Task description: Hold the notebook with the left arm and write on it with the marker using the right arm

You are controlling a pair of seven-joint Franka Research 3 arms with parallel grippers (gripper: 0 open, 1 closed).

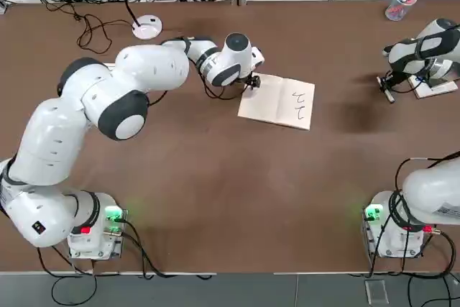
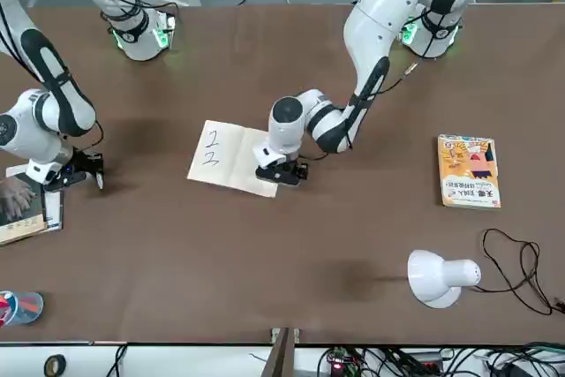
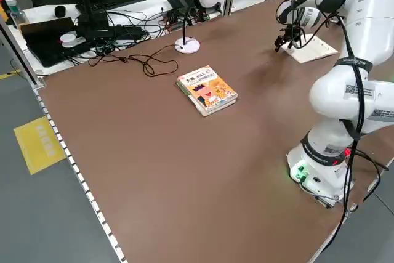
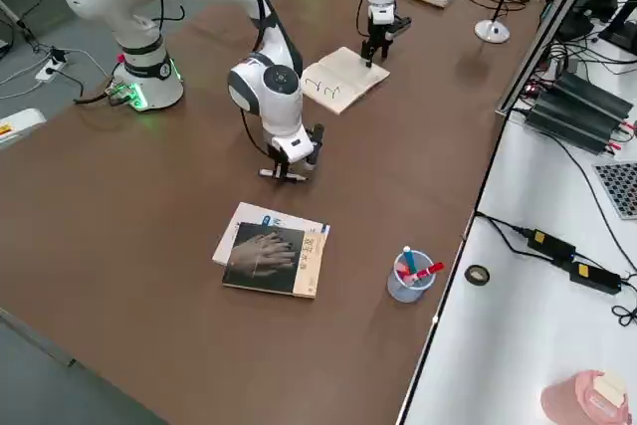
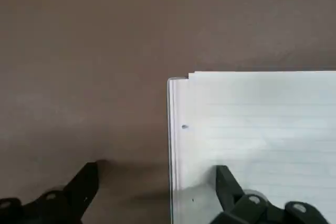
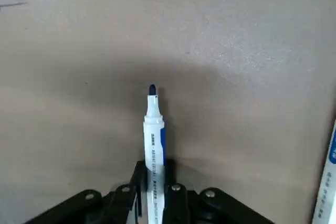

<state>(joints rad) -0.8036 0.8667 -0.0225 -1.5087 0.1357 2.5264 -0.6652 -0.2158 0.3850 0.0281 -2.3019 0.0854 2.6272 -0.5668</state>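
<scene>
Right pincer (image 6: 152, 192), clamped tight on the marker (image 6: 154, 129), sits at the right-hand side of the table (image 1: 215, 192), well apart from the notebook (image 1: 277, 102). In the overhead view the notebook lies at about 9 o'clock from this pincer, and the right arm (image 1: 424, 52) is the farther of the two arms from it. The marker stands out beyond the fingertips with its dark blue tip uncapped and pointing sideways over bare table; the wrist view does not show whether the tip touches the surface. The coming move, as a judgement, is a sideways carry toward 9 o'clock until the tip stands over the page.

Left pincer (image 5: 157, 198) is spread wide across the notebook's left edge: one finger (image 5: 231, 187) rests over the page, the other is over the table just beside it. The left arm (image 1: 108, 98) reaches in from 8 o'clock, but it is not pressing the notebook down.

The notebook is an open cream-white pad of faintly ruled pages, lying flat and slightly skewed, its long axis running roughly 10 to 4 o'clock in the overhead view. A few dark handwritten strokes mark the right-hand page; the left-hand page looks blank
</scene>
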